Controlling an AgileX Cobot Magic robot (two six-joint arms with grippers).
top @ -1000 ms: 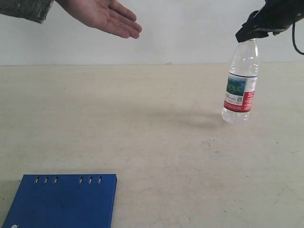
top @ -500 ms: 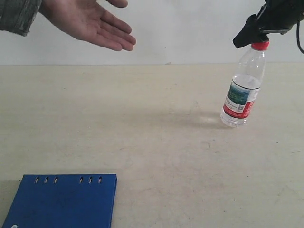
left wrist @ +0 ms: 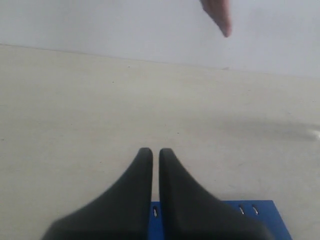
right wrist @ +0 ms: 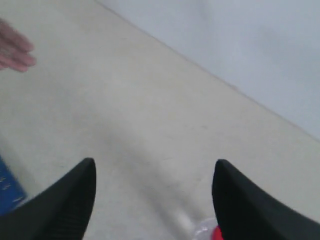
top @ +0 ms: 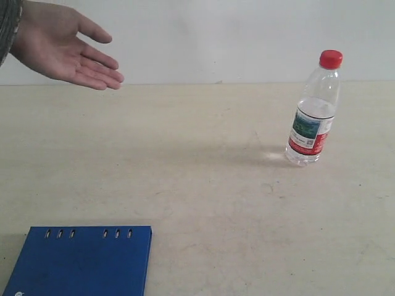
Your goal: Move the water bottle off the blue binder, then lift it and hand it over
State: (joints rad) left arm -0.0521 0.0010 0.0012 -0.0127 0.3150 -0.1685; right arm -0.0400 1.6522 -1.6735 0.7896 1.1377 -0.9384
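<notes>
The blue binder [top: 80, 262] lies flat below the closed, empty left hand [left wrist: 155, 152]; the upright water bottle [top: 313, 114] stands well apart, under the partly open, empty right hand [right wrist: 154, 162].

A pale beige table [top: 197, 185] carries a water bottle [top: 313, 114] standing at far right and a blue binder [top: 80, 262] lying flat at the near left edge

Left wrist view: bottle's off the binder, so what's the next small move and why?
Probably open the left gripper and lower it onto the riveted edge of the blue binder. It hangs shut right there, the water bottle stands apart on the table, the right gripper is open, and a hand waits open on that side.
</notes>
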